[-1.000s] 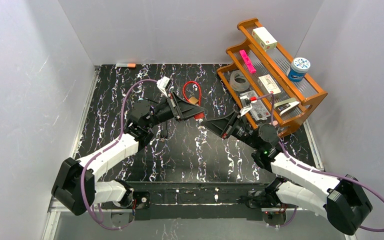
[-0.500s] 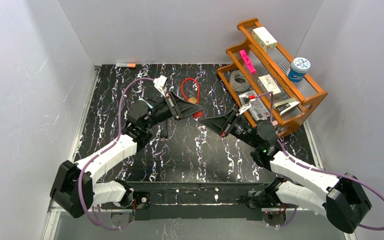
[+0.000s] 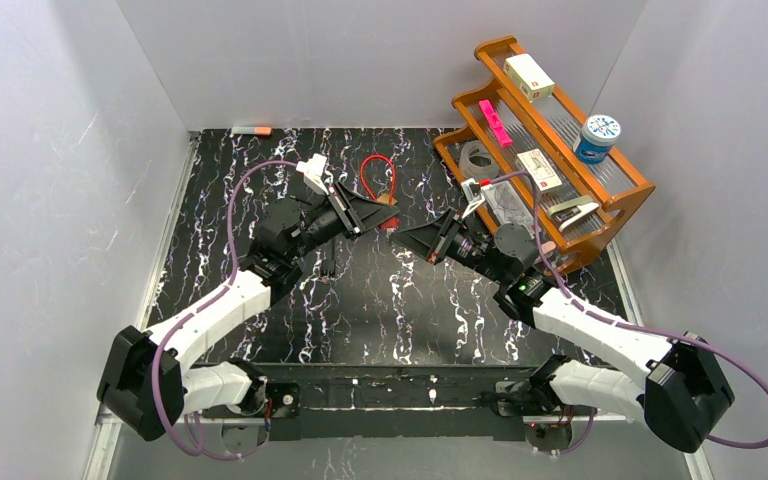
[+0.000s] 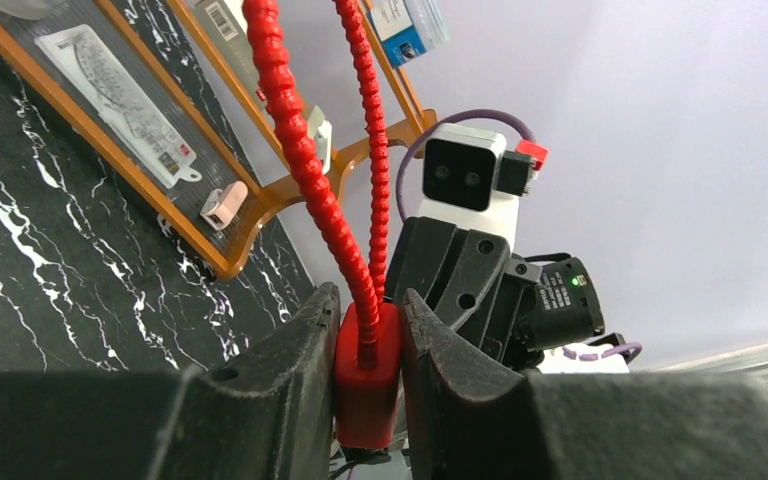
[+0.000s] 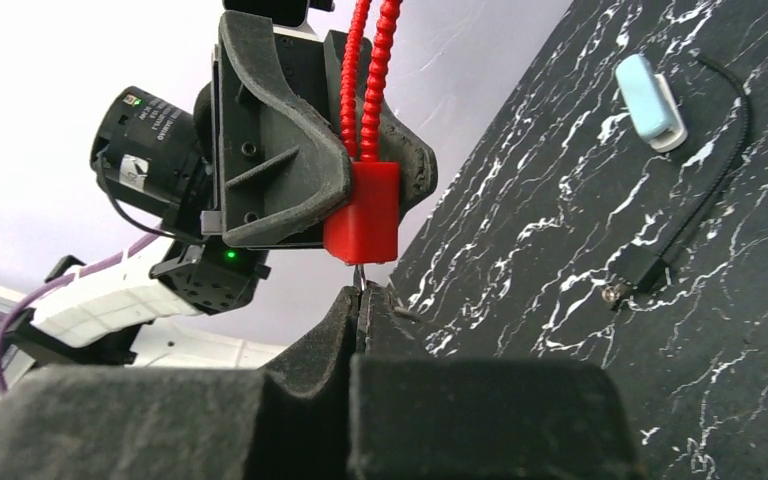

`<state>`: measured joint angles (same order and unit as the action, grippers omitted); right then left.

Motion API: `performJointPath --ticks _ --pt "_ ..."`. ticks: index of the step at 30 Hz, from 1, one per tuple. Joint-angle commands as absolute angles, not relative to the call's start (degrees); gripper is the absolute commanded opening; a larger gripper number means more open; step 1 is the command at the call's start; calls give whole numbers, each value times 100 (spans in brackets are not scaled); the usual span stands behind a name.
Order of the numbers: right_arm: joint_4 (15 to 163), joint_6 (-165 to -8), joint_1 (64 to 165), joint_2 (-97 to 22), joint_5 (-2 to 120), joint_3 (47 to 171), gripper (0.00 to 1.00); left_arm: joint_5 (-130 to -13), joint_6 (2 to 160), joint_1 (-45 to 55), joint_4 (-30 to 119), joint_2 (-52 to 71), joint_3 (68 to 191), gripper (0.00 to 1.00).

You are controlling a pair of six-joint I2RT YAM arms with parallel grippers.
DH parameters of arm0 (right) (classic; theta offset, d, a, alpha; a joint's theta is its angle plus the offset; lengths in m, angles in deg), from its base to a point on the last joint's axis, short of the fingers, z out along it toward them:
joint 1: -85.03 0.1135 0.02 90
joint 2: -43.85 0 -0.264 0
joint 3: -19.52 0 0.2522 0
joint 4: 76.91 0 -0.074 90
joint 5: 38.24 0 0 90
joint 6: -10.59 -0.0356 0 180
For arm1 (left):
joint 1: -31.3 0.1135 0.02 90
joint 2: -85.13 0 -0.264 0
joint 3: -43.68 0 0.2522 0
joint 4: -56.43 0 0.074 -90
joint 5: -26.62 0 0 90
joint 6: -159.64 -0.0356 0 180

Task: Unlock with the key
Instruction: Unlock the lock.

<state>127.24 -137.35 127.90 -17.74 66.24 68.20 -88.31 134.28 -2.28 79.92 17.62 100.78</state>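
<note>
My left gripper [image 4: 368,310] is shut on the red lock [image 4: 368,385], whose ribbed red cable loop [image 4: 300,150] rises away from the fingers. Seen from above, the lock [image 3: 392,222] hangs over the middle of the table between the two grippers. My right gripper [image 5: 364,295] sits just in front of the lock [image 5: 362,212], shut on the key [image 5: 361,277]. Only a thin metal shaft of the key shows, running from the fingertips to the lock. From above, my right gripper [image 3: 401,236] meets my left gripper [image 3: 384,217] tip to tip.
A wooden rack [image 3: 615,215] holding boxes, a tape roll and a tub stands at the right rear. On the black marbled table lie a light blue stick [image 5: 650,95], a black cord with a plug [image 5: 680,235] and an orange-tipped marker [image 3: 252,131].
My right gripper has shut on the key in front of the lock. Both grippers and the lock have shifted a little up and left, towards the rear of the table.
</note>
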Motion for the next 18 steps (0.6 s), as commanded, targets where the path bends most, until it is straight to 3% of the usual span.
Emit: performJointPath --ticks 1,12,18 --pt "13066 -13034 12745 -1653 5785 7046 1 -9144 13373 -544 7789 2006 9979 0" --pt "13951 -15129 12590 -1460 5520 6555 1 -8932 13293 -606 8114 2202 9737 0" --pt "13958 -14765 12590 -1592 5864 6769 1 -8726 13326 -779 8408 2154 9577 0"
